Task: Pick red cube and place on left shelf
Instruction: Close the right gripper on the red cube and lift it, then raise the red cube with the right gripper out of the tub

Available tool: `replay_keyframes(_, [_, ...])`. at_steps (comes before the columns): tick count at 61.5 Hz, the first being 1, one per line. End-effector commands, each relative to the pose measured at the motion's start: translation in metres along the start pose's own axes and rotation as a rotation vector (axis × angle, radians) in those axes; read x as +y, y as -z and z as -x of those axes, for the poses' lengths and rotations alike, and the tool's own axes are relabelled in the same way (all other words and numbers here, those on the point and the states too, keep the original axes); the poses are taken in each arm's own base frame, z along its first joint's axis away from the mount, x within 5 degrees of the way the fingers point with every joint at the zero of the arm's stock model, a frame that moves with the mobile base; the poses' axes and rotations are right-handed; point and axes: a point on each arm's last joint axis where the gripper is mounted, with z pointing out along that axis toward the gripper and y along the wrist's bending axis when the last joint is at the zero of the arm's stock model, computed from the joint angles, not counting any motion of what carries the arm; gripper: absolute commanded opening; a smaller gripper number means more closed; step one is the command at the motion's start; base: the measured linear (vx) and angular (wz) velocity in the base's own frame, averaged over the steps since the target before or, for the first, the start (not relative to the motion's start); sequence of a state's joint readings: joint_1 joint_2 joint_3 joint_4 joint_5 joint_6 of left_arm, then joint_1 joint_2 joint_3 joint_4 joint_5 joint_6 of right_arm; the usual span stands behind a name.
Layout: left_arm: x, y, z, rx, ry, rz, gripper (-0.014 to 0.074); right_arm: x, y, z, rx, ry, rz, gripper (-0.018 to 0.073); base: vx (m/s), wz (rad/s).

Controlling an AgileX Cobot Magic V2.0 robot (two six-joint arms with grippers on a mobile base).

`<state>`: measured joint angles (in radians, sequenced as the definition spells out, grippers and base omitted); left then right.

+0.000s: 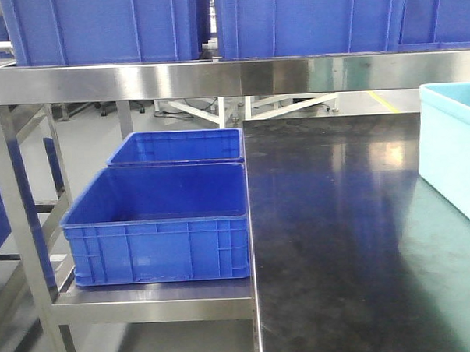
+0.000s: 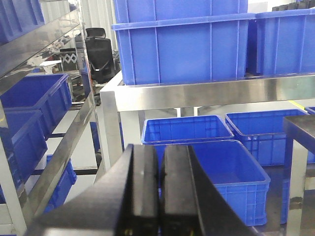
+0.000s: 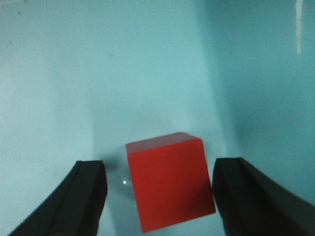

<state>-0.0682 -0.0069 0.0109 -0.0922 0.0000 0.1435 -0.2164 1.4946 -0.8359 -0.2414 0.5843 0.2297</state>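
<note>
Steel left shelf (image 1: 154,292) fills the left side, tiered. Blue crates (image 1: 159,226) sit on its lower level, more on the top rail. Black counter (image 1: 339,241) runs right of it, near to far. Pale teal bin (image 1: 456,151) sits on the counter's right edge.

Left claw (image 2: 160,187) is held up level, facing the shelf and crates, fingers pressed together with nothing between them; it looks parked. Right claw (image 3: 162,194) points down over a teal surface, probably the bin floor. Its fingers (image 3: 91,191) are spread apart, one either side of the red cube (image 3: 170,184), a clear gap on the left, barely any on the right, no contact.

The cube rests flat on the teal floor, turned a little off square to the fingers. It looks rigid, light and smooth-faced, not fragile. A slight slip risk if pinched on corners, so grip the two opposite side faces, mid-height. It likely needs a small wrist twist to square up, then close.
</note>
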Motion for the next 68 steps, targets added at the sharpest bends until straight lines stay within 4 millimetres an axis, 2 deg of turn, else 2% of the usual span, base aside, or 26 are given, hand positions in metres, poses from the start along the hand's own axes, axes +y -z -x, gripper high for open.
replay_keyframes(1, [0.001, -0.001, 0.0, -0.054, 0.005, 0.007, 0.0106, -0.002, 0.012, 0.012, -0.099, -0.003, 0.005, 0.049, 0.0, 0.0])
replay_keyframes(11, [0.001, -0.001, 0.0, -0.054, 0.005, 0.007, 0.0106, -0.002, 0.013, 0.014, -0.114, -0.003, 0.007, 0.0242, 0.0, 0.0])
replay_keyframes(20, [0.001, -0.001, 0.0, -0.054, 0.005, 0.007, 0.0106, -0.003, 0.028, 0.016, -0.171, -0.005, 0.012, 0.005, 0.0, 0.0])
replay_keyframes(27, [0.001, -0.001, 0.0, -0.054, 0.005, 0.007, 0.0106, -0.005, 0.055, 0.019, -0.295, -0.016, 0.022, 0.0059, 0.0, 0.0])
replay_keyframes(35, [0.001, -0.001, 0.0, -0.054, 0.005, 0.007, 0.0106, -0.006, 0.096, 0.022, -0.498, -0.024, 0.05, 0.0059, 0.0, 0.0])
replay_keyframes(45, [0.001, -0.001, 0.0, -0.054, 0.005, 0.007, 0.0106, 0.006, 0.137, 0.022, -0.632, 0.016, 0.104, 0.0059, 0.0, 0.0])
replay_keyframes(57, [0.001, -0.001, 0.0, -0.054, 0.005, 0.007, 0.0106, 0.046, 0.163, 0.019, -0.701, 0.14, 0.236, 0.0059, 0.0, 0.0])
replay_keyframes(68, [0.001, -0.001, 0.0, -0.054, 0.005, 0.007, 0.0106, 0.092, 0.176, 0.004, -0.707, 0.295, 0.387, 0.0059, 0.0, -0.14])
